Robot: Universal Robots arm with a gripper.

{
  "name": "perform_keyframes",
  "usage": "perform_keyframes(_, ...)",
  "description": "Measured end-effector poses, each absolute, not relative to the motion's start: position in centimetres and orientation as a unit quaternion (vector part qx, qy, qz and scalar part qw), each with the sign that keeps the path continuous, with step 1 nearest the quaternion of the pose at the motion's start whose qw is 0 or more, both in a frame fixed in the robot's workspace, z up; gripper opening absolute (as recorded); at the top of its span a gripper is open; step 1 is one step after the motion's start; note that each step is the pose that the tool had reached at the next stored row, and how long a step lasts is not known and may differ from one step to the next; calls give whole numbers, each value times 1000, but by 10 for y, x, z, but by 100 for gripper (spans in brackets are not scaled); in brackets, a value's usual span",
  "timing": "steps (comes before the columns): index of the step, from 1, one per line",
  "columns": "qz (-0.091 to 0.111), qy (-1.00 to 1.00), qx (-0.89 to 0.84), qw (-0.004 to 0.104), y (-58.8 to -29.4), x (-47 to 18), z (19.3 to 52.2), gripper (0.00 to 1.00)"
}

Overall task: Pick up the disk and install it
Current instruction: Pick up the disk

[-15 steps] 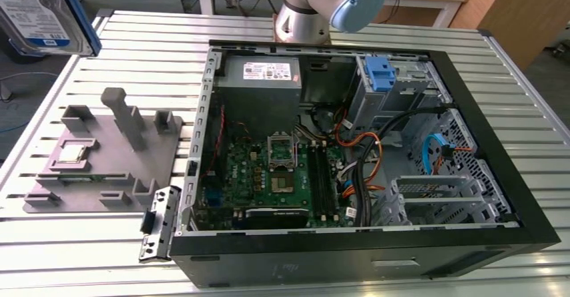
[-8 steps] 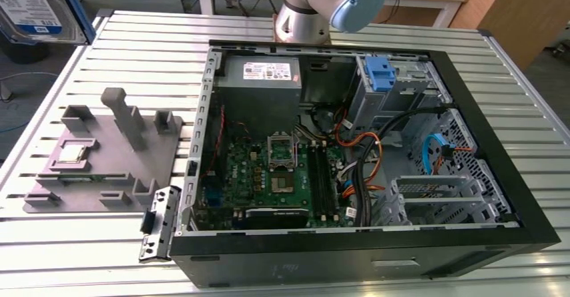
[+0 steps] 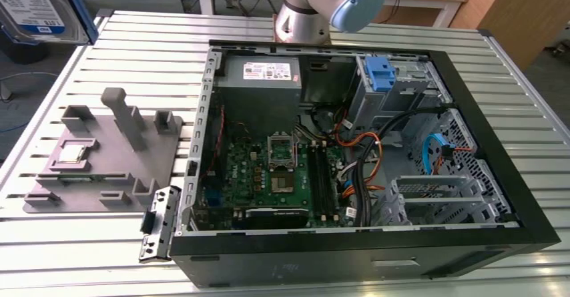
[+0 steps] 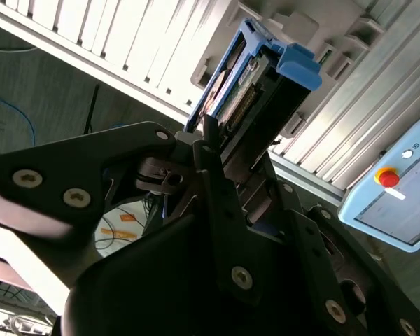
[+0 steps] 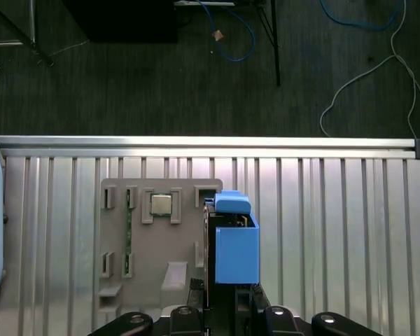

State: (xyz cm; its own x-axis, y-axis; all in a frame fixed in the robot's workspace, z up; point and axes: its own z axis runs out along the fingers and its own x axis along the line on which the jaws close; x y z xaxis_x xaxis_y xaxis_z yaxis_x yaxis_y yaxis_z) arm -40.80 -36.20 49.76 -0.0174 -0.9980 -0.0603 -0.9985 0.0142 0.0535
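The disk [image 3: 34, 7], silver with a white-and-blue label and a blue carrier frame, hangs high at the exterior view's far left, well above the slatted table. In the first wrist view the disk [image 5: 232, 241] appears edge-on over one end of the grey fixture plate [image 5: 136, 238]. My gripper [image 5: 220, 311] is shut on the disk's near end. In the second wrist view the black fingers [image 4: 213, 157] clamp the disk [image 4: 248, 80] from both sides, with the blue tab at its far end.
The open computer case [image 3: 525, 223] lies on the table, with a blue-latched drive bay [image 3: 380, 73], a grey power-supply box [image 3: 260, 73] and the mainboard inside. The fixture plate [image 3: 107, 157] carries a small processor chip [image 3: 71, 153]. A pendant [image 4: 399, 189] rests near the table edge [image 5: 196, 143].
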Motion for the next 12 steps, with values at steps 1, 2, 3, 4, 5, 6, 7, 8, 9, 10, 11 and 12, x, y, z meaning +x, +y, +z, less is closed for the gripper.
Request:
perform_keyframes(1, 40, 712, -701, 3, -362, -405, 498, 35)
perform_keyframes(2, 40, 712, -701, 3, -362, -402, 498, 35)
perform_keyframes(3, 40, 712, -701, 3, -362, -397, 498, 35)
perform_keyframes(4, 40, 712, -701, 3, -362, -393, 498, 35)
perform_keyframes(5, 40, 712, -701, 3, -362, -389, 498, 35)
perform_keyframes(6, 40, 712, -701, 3, -362, -385, 498, 35)
perform_keyframes(7, 40, 712, -701, 3, -362, -381, 498, 35)
perform_keyframes(8, 40, 712, -701, 3, -362, -377, 498, 35)
perform_keyframes(9, 40, 712, -701, 3, -362, -372, 498, 35)
perform_keyframes(10, 40, 712, -701, 3, -362, -368, 498, 35)
perform_keyframes(11, 40, 712, -701, 3, -362, -363, 497, 35)
perform_keyframes(12, 40, 712, -701, 2, -362, -359, 498, 35)
